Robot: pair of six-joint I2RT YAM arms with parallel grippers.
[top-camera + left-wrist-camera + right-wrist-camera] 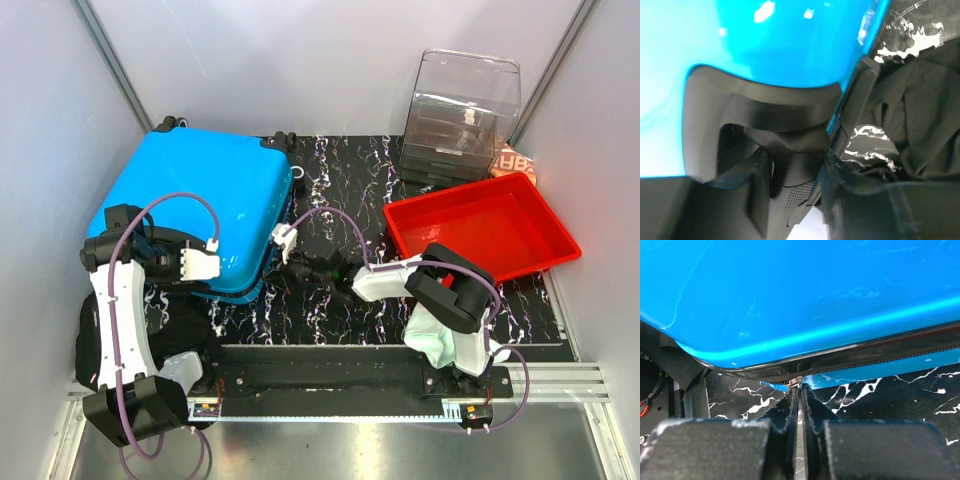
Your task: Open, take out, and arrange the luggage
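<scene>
The bright blue luggage (205,205) lies flat and closed at the back left of the marbled black mat, wheels toward the far wall. My left gripper (196,264) is at its near edge; in the left wrist view its fingers (752,187) stand either side of the black handle (797,185) in its recess and grip it. My right gripper (298,268) reaches to the luggage's near right edge. In the right wrist view (800,390) its jaws are pressed together on the metal zipper pull (796,382) at the black zipper seam (880,357).
A red plastic tray (548,215) sits at the right, with a clear drawer box (462,110) and an orange packet (515,160) behind it. A dark cloth heap (175,320) lies by the left arm's base. Grey walls close in both sides.
</scene>
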